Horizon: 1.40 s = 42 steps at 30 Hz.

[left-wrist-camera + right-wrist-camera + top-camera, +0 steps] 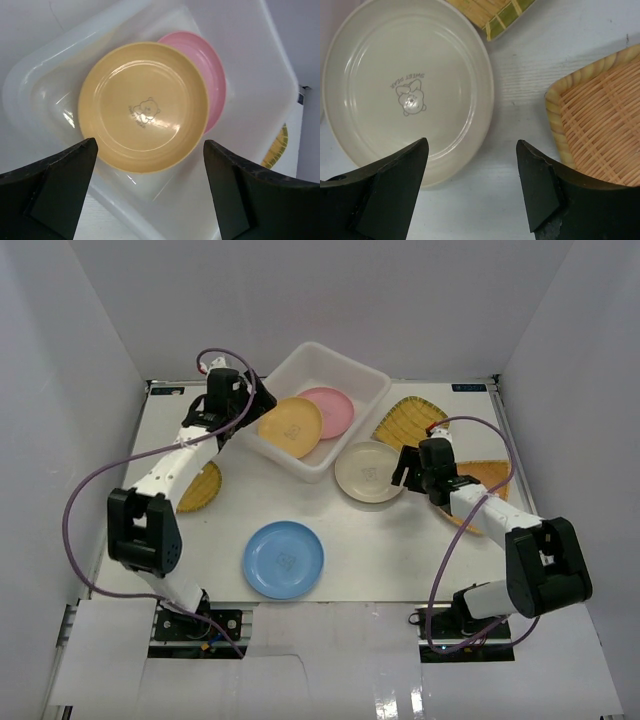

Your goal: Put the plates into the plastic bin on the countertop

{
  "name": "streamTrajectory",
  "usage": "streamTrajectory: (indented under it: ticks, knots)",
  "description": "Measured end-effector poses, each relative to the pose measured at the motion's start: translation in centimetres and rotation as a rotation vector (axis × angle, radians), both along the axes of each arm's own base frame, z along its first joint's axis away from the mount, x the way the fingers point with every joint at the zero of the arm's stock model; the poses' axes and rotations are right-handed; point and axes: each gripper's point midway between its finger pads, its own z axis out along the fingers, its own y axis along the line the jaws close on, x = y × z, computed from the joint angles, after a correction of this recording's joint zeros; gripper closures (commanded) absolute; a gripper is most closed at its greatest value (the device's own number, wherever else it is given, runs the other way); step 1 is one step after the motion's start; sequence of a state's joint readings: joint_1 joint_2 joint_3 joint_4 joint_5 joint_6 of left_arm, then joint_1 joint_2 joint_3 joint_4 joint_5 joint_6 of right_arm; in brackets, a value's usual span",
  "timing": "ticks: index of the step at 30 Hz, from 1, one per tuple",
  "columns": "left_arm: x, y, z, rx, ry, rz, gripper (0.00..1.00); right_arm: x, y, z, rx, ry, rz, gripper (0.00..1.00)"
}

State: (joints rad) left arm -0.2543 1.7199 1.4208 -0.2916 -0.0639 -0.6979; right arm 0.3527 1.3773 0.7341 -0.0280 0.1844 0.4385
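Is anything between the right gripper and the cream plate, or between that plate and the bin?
Nothing visible does. The right gripper hangs open directly over the cream plate, and that plate lies right beside the bin, with nothing between them.

White countertop (380, 560) carries: plastic bin (300, 468) upper centre, cream plate (368, 471) just beside it at centre right, blue plate (284, 559) lower centre, fan-shaped woven plate (408, 421) upper right, squarish woven plate (487, 476) right, round woven plate (203, 488) left, partly hidden.

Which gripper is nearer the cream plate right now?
Right. The right gripper hangs open over the cream plate's edge; the left gripper is off at the plastic bin, open above the orange-yellow plate.
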Motion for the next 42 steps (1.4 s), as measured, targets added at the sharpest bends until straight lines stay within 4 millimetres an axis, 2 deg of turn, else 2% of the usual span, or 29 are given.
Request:
streamTrajectory:
  ticks: [3, 6, 7, 8, 9, 10, 11, 14, 16, 18, 21, 23, 26, 28, 30, 32, 34, 36, 38, 39, 40, 41, 42]
  knots:
    - [-2.9, 0.4, 4.1, 0.005, -0.088, -0.018, 0.06, 1.0, -0.7, -0.5, 0.017, -0.002, -0.039, 0.30]
    - [-8.7, 1.6, 7.3, 0.001, -0.171, -0.029, 0.14, 1.7, -0.9, -2.3, 0.032, 0.029, -0.058, 0.49]
    - [-10.4, 2.0, 7.9, -0.005, -0.198, -0.031, 0.15, 1.8, -0.8, -3.2, 0.039, 0.049, -0.061, 0.54]
    - [-12.5, 2.5, 7.8, -0.011, -0.202, -0.030, 0.15, 1.8, -0.8, -4.1, 0.047, 0.072, -0.065, 0.61]
    - [-14.6, 3.0, 6.6, -0.008, -0.176, -0.029, 0.16, 1.6, -0.6, -5.0, 0.054, 0.097, -0.062, 0.80]
    - [-16.1, 3.4, 5.3, -0.010, -0.146, -0.027, 0.16, 1.6, -0.4, -5.5, 0.061, 0.110, -0.060, 0.88]
    - [-17.7, 3.7, 3.4, -0.012, -0.098, -0.027, 0.17, 1.8, -0.1, -5.3, 0.081, 0.102, -0.058, 0.92]
    - [-21.8, 4.4, -3.6, -0.004, 0.127, -0.014, 0.18, 2.1, 0.2, -3.9, 0.130, 0.050, -0.072, 0.92]
    - [-24.6, 4.8, -8.0, 0.003, 0.303, -0.001, 0.18, 0.8, -0.4, -2.7, 0.132, 0.016, -0.079, 0.92]
    - [-26.9, 5.2, -10.5, 0.015, 0.426, 0.016, 0.17, -0.7, -1.2, -1.0, 0.127, -0.023, -0.091, 0.92]
    - [-28.3, 5.7, -11.9, 0.030, 0.508, 0.037, 0.17, -1.5, -2.2, 3.3, 0.127, -0.137, -0.102, 0.92]
    - [-28.6, 5.8, -12.5, 0.036, 0.542, 0.046, 0.19, -1.5, -2.5, 7.1, 0.141, -0.237, -0.103, 0.92]
    - [-28.7, 5.7, -13.7, 0.044, 0.591, 0.047, 0.24, -0.1, -2.0, 12.4, 0.167, -0.345, -0.077, 0.92]
    - [-29.0, 5.4, -14.7, 0.036, 0.621, 0.034, 0.28, 2.0, -0.7, 16.0, 0.185, -0.399, -0.053, 0.92]
    - [-29.5, 5.0, -16.1, 0.032, 0.671, 0.018, 0.42, 5.2, 1.4, 19.1, 0.200, -0.442, -0.014, 0.92]
    - [-30.0, 4.6, -17.2, 0.029, 0.717, 0.000, 0.50, 8.6, 4.0, 20.6, 0.207, -0.462, 0.024, 0.92]
    - [-30.2, 4.2, -17.9, 0.024, 0.747, -0.023, 0.60, 11.4, 6.7, 21.0, 0.205, -0.465, 0.064, 0.92]
    - [-30.4, 3.9, -18.2, 0.018, 0.761, -0.045, 0.72, 13.9, 9.6, 19.8, 0.188, -0.439, 0.107, 0.92]
    - [-30.4, 3.4, -18.2, 0.002, 0.762, -0.069, 0.84, 15.6, 12.2, 17.5, 0.154, -0.389, 0.147, 0.89]
    - [-30.2, 3.1, -18.0, -0.011, 0.755, -0.079, 1.00, 16.1, 13.3, 16.4, 0.139, -0.367, 0.165, 0.86]
    - [-30.0, 2.8, -17.8, -0.022, 0.741, -0.091, 1.00, 16.4, 14.4, 15.0, 0.120, -0.342, 0.181, 0.79]
    - [-29.9, 2.7, -17.8, -0.024, 0.735, -0.100, 1.00, 16.5, 15.2, 13.7, 0.107, -0.317, 0.196, 0.61]
    - [-29.9, 2.6, -17.7, -0.026, 0.735, -0.102, 1.00, 16.4, 15.8, 12.3, 0.092, -0.288, 0.210, 0.53]
